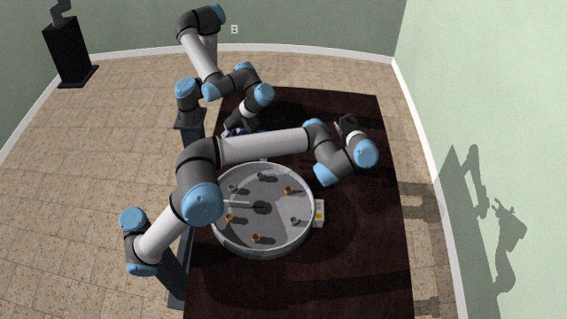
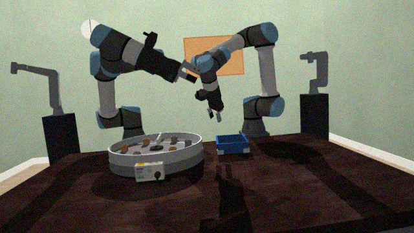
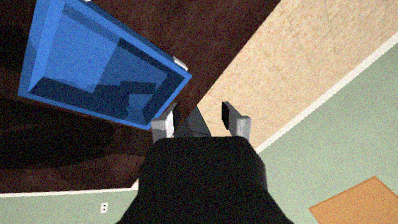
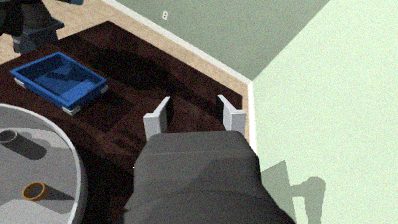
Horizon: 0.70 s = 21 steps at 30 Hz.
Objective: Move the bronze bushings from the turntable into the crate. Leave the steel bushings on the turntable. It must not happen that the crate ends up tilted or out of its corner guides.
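Targeting the bronze bushings (image 1: 289, 190) (image 2: 146, 141) (image 4: 33, 197) on the turntable (image 1: 313, 199) (image 2: 155, 158) (image 4: 79, 165), ideally descending vertically and bypassing the steel bushings (image 1: 294, 221) (image 2: 174, 139) (image 4: 7, 140). Holding the right fingers (image 1: 337, 128) (image 2: 191, 78) spread, above turntable height; holding the left fingers (image 1: 224, 133) (image 2: 218, 117) spread near the crate (image 1: 241, 131) (image 2: 232, 147) (image 3: 100, 116) (image 4: 45, 94), beside the turntable, ideally avoiding nudging.

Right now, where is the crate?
In the exterior view, the crate sits on the table, just right of the turntable, below the left gripper.
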### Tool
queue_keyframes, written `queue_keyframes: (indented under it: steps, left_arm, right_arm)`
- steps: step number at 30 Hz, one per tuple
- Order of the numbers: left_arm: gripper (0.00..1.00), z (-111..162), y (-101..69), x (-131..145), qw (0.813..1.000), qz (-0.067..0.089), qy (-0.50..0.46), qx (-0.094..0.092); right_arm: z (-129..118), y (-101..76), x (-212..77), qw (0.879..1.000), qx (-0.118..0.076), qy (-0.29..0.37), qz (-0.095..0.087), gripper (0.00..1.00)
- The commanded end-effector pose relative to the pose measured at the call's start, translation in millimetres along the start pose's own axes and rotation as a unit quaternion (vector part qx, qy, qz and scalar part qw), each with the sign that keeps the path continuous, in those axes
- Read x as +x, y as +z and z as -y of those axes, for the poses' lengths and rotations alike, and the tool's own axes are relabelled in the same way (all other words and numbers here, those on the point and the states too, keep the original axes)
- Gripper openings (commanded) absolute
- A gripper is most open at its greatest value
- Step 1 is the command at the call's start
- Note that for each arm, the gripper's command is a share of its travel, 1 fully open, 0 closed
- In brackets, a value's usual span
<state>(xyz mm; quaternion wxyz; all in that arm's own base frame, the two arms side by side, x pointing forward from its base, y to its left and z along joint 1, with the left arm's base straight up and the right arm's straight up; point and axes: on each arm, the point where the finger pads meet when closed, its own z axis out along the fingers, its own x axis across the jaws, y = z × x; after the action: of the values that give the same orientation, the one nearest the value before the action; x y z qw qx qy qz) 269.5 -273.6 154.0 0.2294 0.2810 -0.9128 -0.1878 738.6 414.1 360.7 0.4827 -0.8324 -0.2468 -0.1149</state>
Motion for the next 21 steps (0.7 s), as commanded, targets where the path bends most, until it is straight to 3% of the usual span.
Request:
queue_keyframes:
  steps: [1,4,7,11,13,17,19,21]
  left_arm:
    - [1.0,0.1,-0.5,0.2,1.0,0.0,0.0,0.001]
    - [1.0,1.2,-1.1,0.6,1.0,0.002,0.002,0.002]
    - [1.0,14.1,-7.8,5.7,0.999,0.019,0.022,0.014]
    - [1.0,58.5,-32.6,29.4,0.991,0.077,0.092,0.056]
    - [1.0,87.9,-50.3,50.7,0.98,0.115,0.139,0.085]
    - [1.0,135.0,-81.9,97.3,0.954,0.171,0.209,0.131]
    - [1.0,135.0,-81.9,97.3,0.954,0.171,0.209,0.131]
    - [1.0,154.9,-96.8,123.3,0.934,0.202,0.249,0.16]
  right_arm:
    - [1.5,-1.0,0.6,1.0,0.0,-0.001,-0.001,1.0]
    - [1.5,-1.1,0.6,1.0,0.0,-0.001,-0.001,1.0]
    - [0.5,-2.3,0.5,1.0,-0.001,-0.001,-0.001,1.0]
    - [-4.1,-8.2,0.2,1.0,-0.005,-0.002,-0.004,1.0]
    - [-8.4,-13.8,-0.1,1.0,-0.009,-0.002,-0.006,1.0]
    - [-21.8,-31.5,-1.7,1.0,-0.021,-0.002,-0.013,1.0]
    - [-21.8,-31.5,-1.7,1.0,-0.021,-0.002,-0.013,1.0]
    - [-31.1,-44.0,-3.2,0.999,-0.03,-0.003,-0.018,1.0]
